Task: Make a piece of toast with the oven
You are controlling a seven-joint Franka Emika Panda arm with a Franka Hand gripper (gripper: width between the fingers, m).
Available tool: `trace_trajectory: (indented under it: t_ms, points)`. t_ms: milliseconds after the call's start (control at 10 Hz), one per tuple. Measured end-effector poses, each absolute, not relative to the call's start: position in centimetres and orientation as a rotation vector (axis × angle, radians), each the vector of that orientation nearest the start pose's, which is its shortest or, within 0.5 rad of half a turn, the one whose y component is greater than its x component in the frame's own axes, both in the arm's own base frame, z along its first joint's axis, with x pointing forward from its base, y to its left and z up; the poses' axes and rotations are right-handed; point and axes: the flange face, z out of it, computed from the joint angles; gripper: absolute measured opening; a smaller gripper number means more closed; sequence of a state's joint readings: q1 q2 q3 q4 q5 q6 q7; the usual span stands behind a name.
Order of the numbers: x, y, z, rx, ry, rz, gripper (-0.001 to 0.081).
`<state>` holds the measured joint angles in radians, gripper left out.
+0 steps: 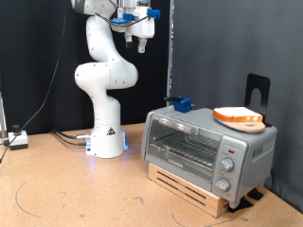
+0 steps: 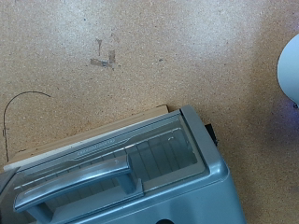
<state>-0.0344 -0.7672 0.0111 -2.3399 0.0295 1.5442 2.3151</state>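
You see the gripper (image 1: 141, 38) only in the exterior view, high above the oven (image 1: 208, 145), with its fingers open; the wrist view shows none of it. The arm's top is cut off by that view's upper edge. On the oven, the toast (image 1: 237, 115) sits on a plate too small to make out clearly. A small blue thing (image 1: 181, 104) on the oven's back corner is too small to identify. In the wrist view the oven (image 2: 140, 177) runs off the lower edge, its knobs out of frame.
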Motion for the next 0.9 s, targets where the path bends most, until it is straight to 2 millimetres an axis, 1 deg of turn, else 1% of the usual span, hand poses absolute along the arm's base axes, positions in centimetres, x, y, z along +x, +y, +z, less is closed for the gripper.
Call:
trace_trajectory:
  t_ms: [100, 300, 400, 500, 600, 700, 800, 900]
  points:
    - [30.9, -0.3, 59.0, -1.276, 2.886, 0.052, 0.0804]
    - [30.5, 0.3, 59.7, -1.607, 2.721, 0.099, 0.0804]
    - [30.0, 0.1, 60.4, -1.779, 2.634, 0.125, 0.0804]
    - [29.7, -0.8, 61.2, -1.944, 2.533, 0.143, 0.0804]
    - [30.1, -1.1, 61.5, -2.080, 2.443, 0.179, 0.0804]
    - [30.2, -1.1, 61.5, -2.032, 2.477, 0.167, 0.0804]
    - [29.9, -0.9, 61.4, -2.140, 2.393, 0.194, 0.0804]
    - [29.4, -0.7, 61.5, -2.287, 2.252, 0.219, 0.0804]
